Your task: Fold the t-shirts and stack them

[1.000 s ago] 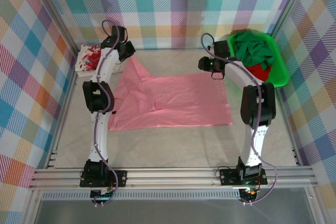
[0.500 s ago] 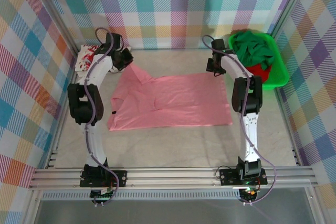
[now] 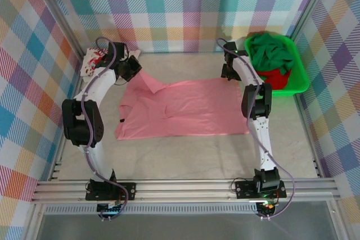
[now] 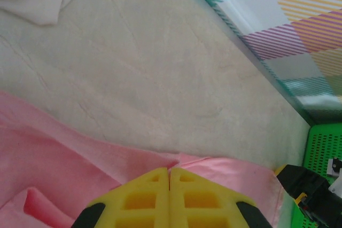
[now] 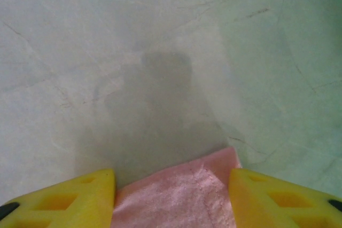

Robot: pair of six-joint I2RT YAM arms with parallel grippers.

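At surface (image 3: pixel 185 155) centre, pink shirt (image 3: pixel 185 108) is laid flat, 11 o'clock sleeve (image 3: pixel 147 80) pinched by the closed left tool (image 3: pixel 134 67). At 1 o'clock, right tool (image 5: pixel 172 177) has been opened, corner (image 5: pixel 181 196) between its fingers, about to be gripped: spreading not finished.

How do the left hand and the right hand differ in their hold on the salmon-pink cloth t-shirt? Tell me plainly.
The left hand has its yellow fingers pressed together, apparently pinching a raised fold of the salmon-pink cloth t-shirt; the right hand has fingers wide apart, gripping nothing. Cloth at the left hand is lifted; the corner between the right hand's fingers lies flat on the table. Both are at the shirt's far edge.
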